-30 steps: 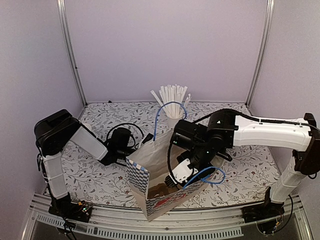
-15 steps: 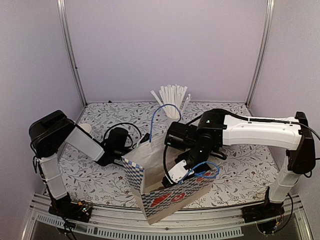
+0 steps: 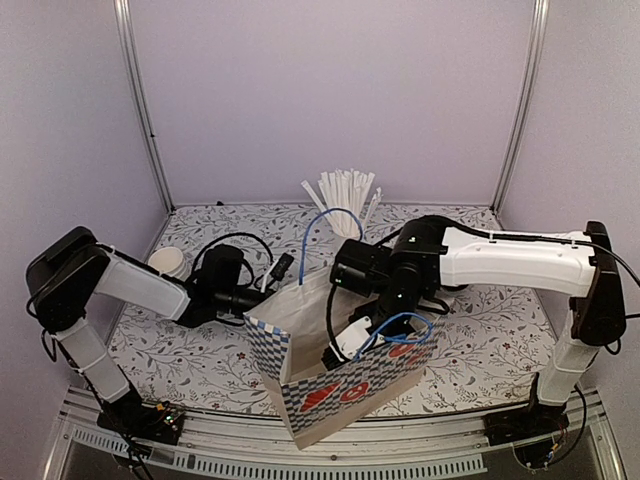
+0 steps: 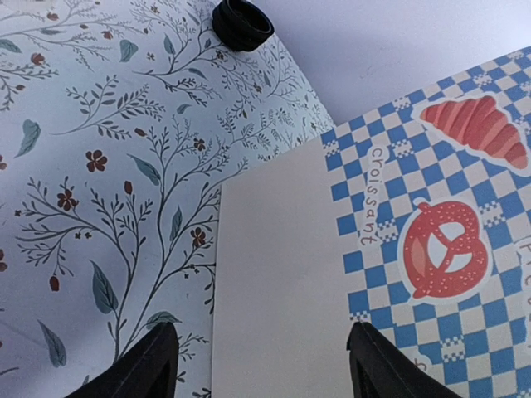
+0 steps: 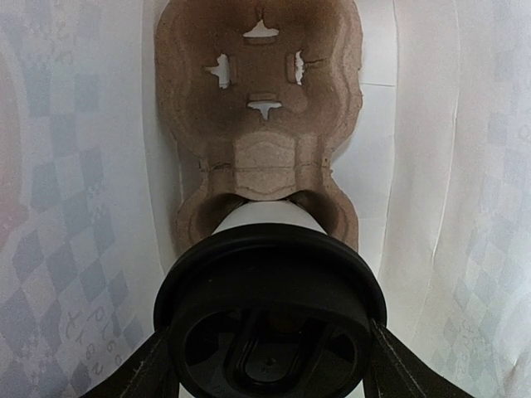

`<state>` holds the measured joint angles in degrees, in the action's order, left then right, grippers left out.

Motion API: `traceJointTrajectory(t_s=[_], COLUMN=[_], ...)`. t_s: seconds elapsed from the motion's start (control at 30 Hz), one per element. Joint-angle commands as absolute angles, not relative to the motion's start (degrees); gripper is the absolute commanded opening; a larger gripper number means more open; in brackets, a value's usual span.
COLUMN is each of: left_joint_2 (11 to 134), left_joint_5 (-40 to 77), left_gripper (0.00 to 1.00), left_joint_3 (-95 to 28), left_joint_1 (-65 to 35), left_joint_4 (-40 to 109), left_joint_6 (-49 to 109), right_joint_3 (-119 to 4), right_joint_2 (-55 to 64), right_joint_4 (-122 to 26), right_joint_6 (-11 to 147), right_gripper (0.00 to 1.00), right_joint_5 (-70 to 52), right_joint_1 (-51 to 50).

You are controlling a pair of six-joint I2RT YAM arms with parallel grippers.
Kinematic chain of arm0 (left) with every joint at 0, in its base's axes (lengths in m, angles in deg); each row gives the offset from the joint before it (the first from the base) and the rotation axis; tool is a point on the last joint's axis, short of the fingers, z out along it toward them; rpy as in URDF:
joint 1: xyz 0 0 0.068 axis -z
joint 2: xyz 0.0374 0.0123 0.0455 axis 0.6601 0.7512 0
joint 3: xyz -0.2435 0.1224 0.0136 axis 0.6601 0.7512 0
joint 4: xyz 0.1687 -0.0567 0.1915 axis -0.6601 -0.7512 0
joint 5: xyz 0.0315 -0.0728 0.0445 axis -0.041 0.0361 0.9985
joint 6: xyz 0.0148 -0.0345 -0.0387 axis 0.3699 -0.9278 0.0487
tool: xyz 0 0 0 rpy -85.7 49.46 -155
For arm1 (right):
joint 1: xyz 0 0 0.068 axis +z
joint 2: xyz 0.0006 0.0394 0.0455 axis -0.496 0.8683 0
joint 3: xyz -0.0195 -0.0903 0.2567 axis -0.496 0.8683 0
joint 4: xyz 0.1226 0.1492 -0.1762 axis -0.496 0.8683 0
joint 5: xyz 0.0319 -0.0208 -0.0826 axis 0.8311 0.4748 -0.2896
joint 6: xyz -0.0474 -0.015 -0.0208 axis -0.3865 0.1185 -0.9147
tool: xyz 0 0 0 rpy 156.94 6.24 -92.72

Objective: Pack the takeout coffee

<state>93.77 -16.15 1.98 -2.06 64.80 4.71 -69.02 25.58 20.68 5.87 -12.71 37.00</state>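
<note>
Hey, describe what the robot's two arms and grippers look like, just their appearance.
The left arm and right arm share smooth white link shells and chunky black joint housings. A thin black cable loops at the left wrist; another runs along the right arm. The left gripper and right gripper each show two black fingers.

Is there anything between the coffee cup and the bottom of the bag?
Yes, a brown pulp cup carrier lies on the bag floor beneath the coffee cup; the right wrist view shows it.

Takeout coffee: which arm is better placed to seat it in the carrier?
Right. The right gripper holds the takeout coffee inside the bag, at the pulp carrier; the left gripper sits open outside.
</note>
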Motion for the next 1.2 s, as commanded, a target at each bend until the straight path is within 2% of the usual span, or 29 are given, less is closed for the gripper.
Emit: traceJointTrajectory(t_s=[0.0,0.33,0.47,0.57,0.77,0.97,1.17], left_joint_2=[90.3,82.5,79.3,78.3,77.4,75.5,73.7], left_joint_5=[-14.8,-7.9,-5.6,-5.3,-5.2,-3.5,-1.8], left_gripper=[0.73,0.73,0.74,0.75,0.75,0.75,0.75], left_joint_3=[1.7,-2.8,-5.1,-5.7,-7.2,-7.7,-8.6], left_joint_1=[-2.4,-2.5,-2.6,-2.7,-2.7,-2.7,-2.8], left_joint_4=[59.1,47.2,42.4,40.8,39.1,37.7,36.1], left_joint_6=[7.8,13.0,15.3,15.9,16.5,16.6,17.3], right_joint_3=[-66.2,-67.4,-66.8,-65.4,-64.6,-70.4,-69.4], right_joint_2=[32.1,34.4,34.7,32.9,31.7,37.2,35.6], right_joint_4=[26.2,23.7,24.6,23.9,22.7,25.5,22.9], right_joint_6=[6.0,13.3,14.7,12.4,9.9,14.3,14.9], right_gripper=[0.29,0.28,0.28,0.29,0.29,0.29,0.29], right_joint_5=[-8.3,-16.2,-15.7,-14.6,-20.3,-21.5,-23.9], right_joint_1=[37.1,37.1,37.1,37.4,38.0,38.0,37.6])
